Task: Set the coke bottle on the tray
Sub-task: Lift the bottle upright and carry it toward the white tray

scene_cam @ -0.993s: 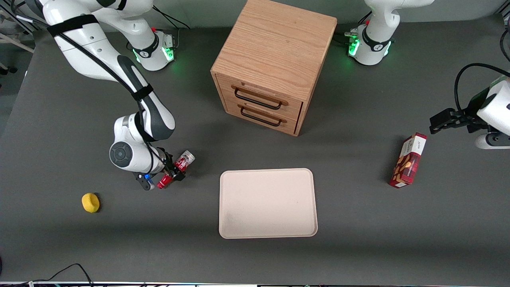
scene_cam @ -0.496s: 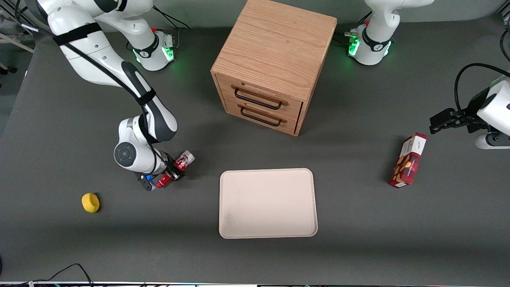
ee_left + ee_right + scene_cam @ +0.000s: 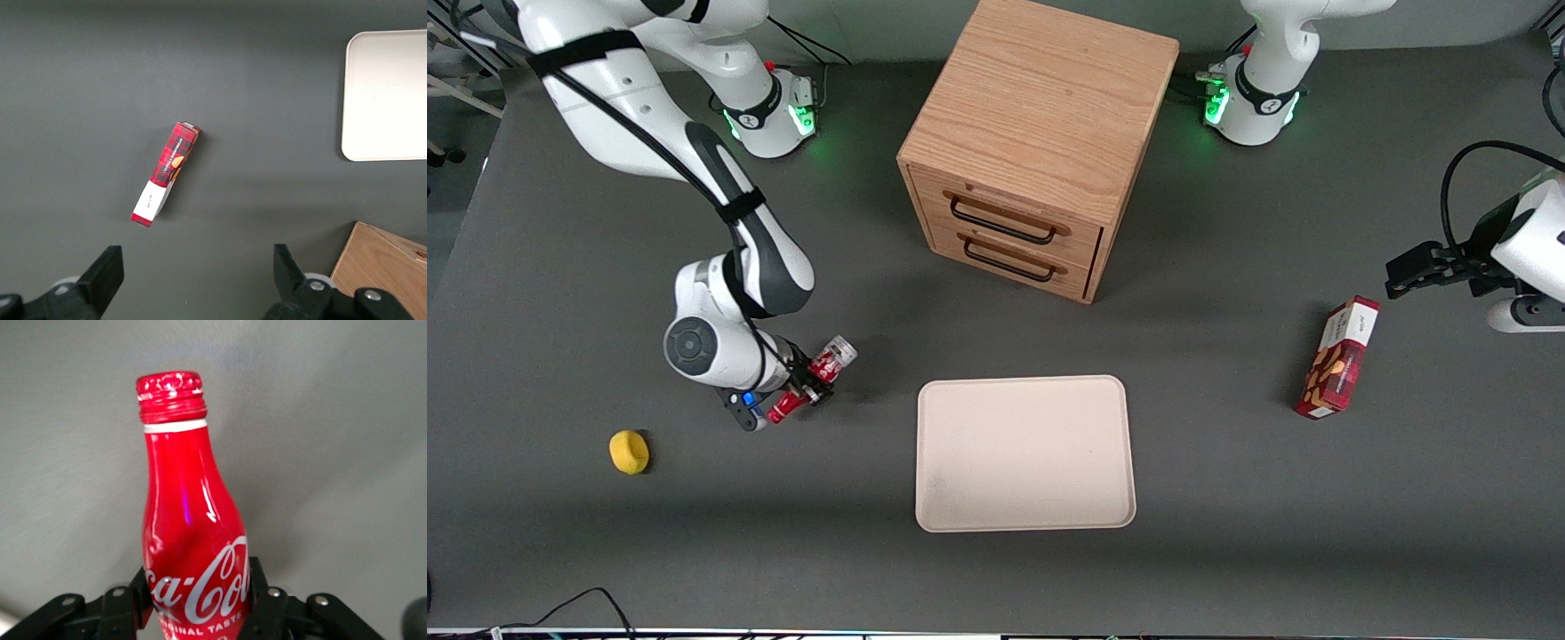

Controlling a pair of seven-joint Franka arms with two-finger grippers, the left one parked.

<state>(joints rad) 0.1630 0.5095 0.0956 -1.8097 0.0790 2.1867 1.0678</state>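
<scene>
**A:** Where is the coke bottle (image 3: 811,380)?

**B:** In the gripper (image 3: 807,382) of the working arm. The two black fingers (image 3: 265,603) are clamped on the bottle's body, one on each flank, just at the white script. In the wrist view the red cap (image 3: 169,389) points to the top of the picture, with grey table (image 3: 347,440) past it.

**A:** Is it upright?

**B:** No, it lies tilted: from the front camera its silvery base points toward about one o'clock and its cap toward seven.

**A:** And the tray (image 3: 1024,452)?

**B:** Flat on the table, bare, at roughly four o'clock from the gripper and apart from it. The bottle is not over it.

**A:** What else is on the table?

**B:** A wooden drawer cabinet (image 3: 1034,142) at twelve o'clock from the tray, both drawers shut. A yellow object (image 3: 629,452) at about eight o'clock from the gripper. A red snack box (image 3: 1338,357) lies toward the parked arm's end, at about two o'clock from the tray; the parked arm's wrist camera shows it too (image 3: 165,174).
</scene>
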